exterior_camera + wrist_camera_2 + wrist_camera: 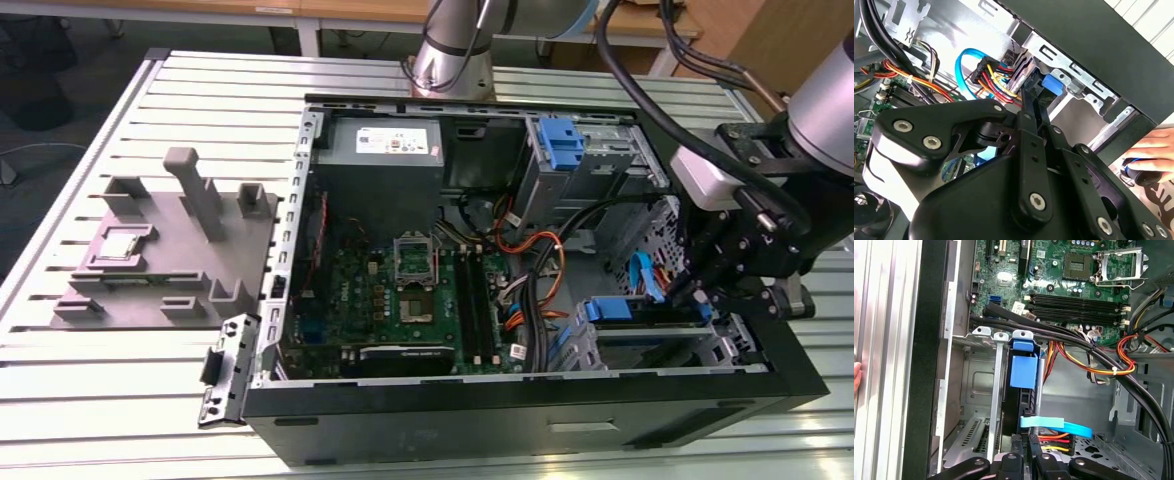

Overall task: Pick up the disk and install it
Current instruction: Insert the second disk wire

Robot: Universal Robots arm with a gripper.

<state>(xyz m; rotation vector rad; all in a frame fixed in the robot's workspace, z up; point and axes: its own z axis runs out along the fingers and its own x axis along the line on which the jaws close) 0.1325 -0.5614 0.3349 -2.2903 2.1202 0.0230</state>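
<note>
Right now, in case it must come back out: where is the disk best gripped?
Probably by the blue tab on the exposed edge of the disk, through the open case; it stands edge-on between metal bay rails, faces covered.

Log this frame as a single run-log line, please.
gripper: at drive cage, fingers around disk | disk: standing in cage slot inside case | hand: out beyond case edge

The disk (1022,371) sits edge-on in its bay — only its blue carrier tab shows, label hidden. A hand (1154,150) is cut off by the second wrist view's edge.
</note>
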